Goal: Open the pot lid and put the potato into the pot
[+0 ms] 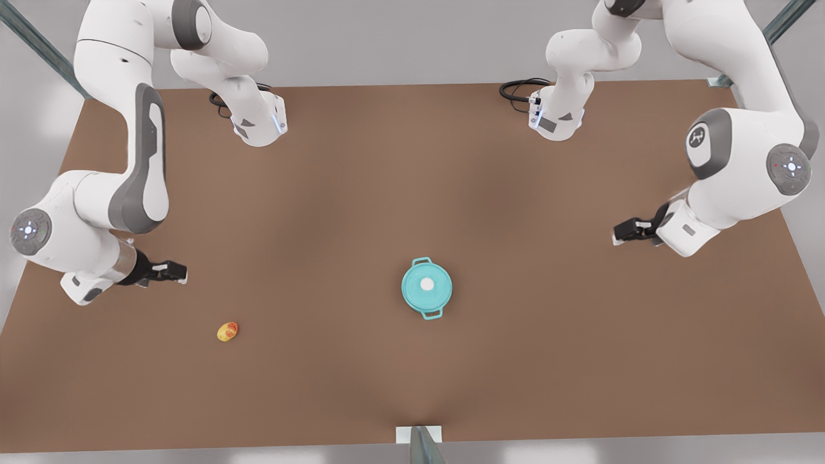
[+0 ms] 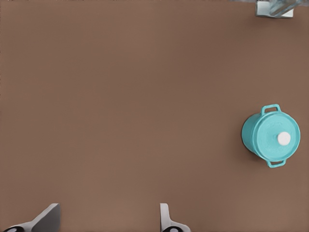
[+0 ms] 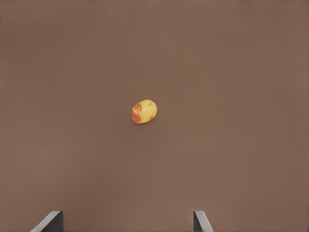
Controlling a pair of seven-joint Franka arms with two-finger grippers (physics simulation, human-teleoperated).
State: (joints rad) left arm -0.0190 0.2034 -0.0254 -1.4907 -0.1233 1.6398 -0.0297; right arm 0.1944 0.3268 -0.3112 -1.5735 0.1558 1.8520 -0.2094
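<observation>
The teal pot (image 1: 432,314) stands near the table's middle, and the pot lid (image 1: 416,287) with its white knob rests on top, covering it. The left wrist view shows the pot (image 2: 249,136) and lid (image 2: 268,137) off to one side. The small yellow potato (image 1: 227,331) with red blotches lies on the table toward the front view's left, also seen as the potato (image 3: 144,111). My right gripper (image 1: 180,272) hovers open just beyond it, its fingers (image 3: 52,220) spread wide. My left gripper (image 1: 617,233) hangs open at the front view's right, well away from the pot, its fingers (image 2: 165,218) apart.
The brown table (image 1: 412,161) carries nothing else. A metal bracket (image 1: 419,437) sits at its near edge, and it also appears as the bracket (image 2: 274,8). Both arm bases and black cables (image 1: 519,87) stand along the far edge.
</observation>
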